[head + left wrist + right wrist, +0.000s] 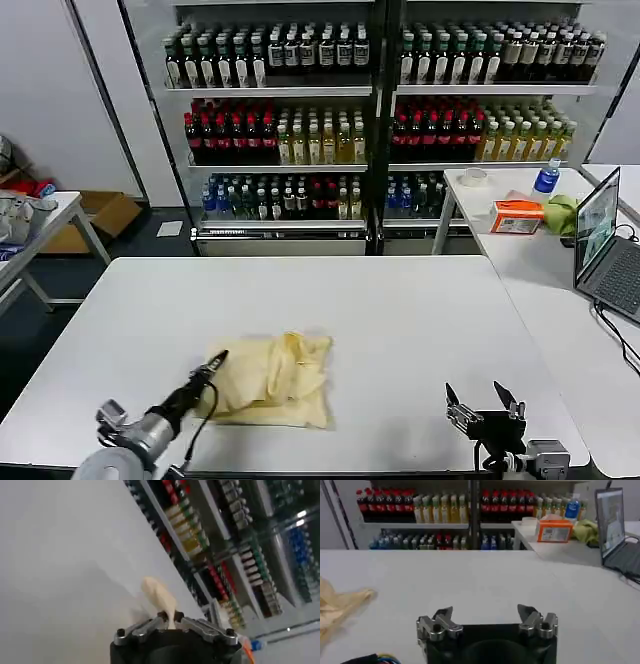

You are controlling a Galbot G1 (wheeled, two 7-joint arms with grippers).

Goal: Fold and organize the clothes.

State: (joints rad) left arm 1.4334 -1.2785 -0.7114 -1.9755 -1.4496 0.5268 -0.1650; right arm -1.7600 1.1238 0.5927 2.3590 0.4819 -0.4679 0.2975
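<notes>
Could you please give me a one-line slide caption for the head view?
Left gripper shut on the crumpled cream T-shirt on the white table; right gripper open, idle near the front edge.

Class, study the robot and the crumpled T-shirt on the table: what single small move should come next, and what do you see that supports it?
Probably the left gripper, shut on a pinch of the T-shirt at its left edge, should lift and draw that edge outward to spread the shirt. It lies bunched on the table, too rumpled to fold. The right gripper waits open nearby, apart from the shirt.
</notes>
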